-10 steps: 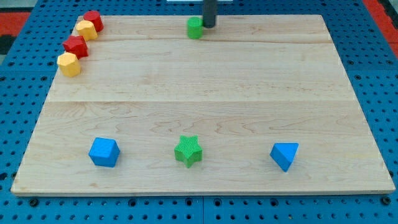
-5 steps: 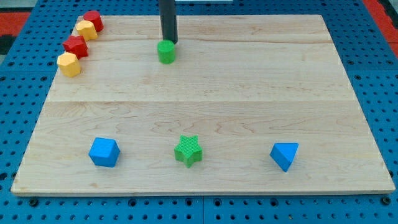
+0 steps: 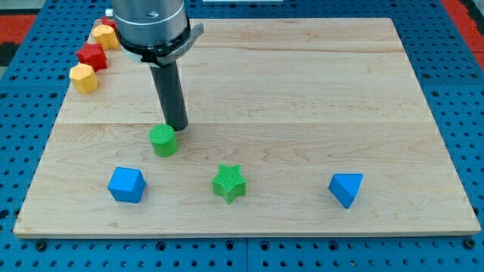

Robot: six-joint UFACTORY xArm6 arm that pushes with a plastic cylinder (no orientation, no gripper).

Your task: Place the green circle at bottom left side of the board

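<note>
While your arm (image 3: 151,26) leans in from the view's top left, its rod slants down so my tip (image 3: 178,128) rests on the board (image 3: 302,91), grasping nothing. You'll see the green circle (image 3: 163,140) touching the tip's lower left, above the blue cube (image 3: 125,185), left of the green star (image 3: 229,183).

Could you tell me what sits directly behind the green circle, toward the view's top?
My tip stands right behind the green circle, at its upper right edge; whether they touch, I cannot tell. The rod hides the board behind it.

My tip (image 3: 178,128) stands just above-right of the green circle (image 3: 163,140).
</note>
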